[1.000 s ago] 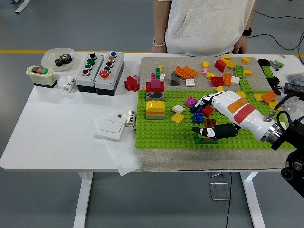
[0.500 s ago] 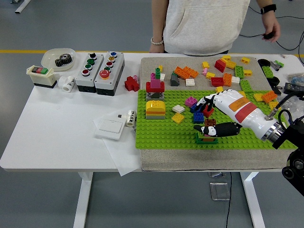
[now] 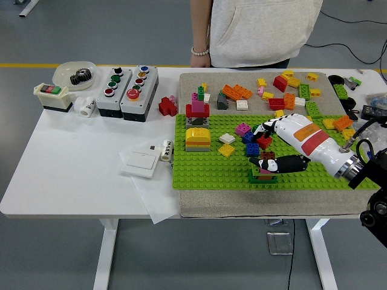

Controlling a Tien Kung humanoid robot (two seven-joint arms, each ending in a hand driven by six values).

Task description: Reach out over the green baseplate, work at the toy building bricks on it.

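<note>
No legible writing — right hand (image 3: 275, 145) over green baseplate (image 3: 205, 169) bricks (image 3: 263, 170).

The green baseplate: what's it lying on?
The baseplate lies on a grey mat, which shows around its edges and itself lies on the white table. The plate covers whatever else is directly under it.

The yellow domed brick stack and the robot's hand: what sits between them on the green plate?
In the head view, a white tile and a yellow tile; the right hand lies beyond them.
</note>
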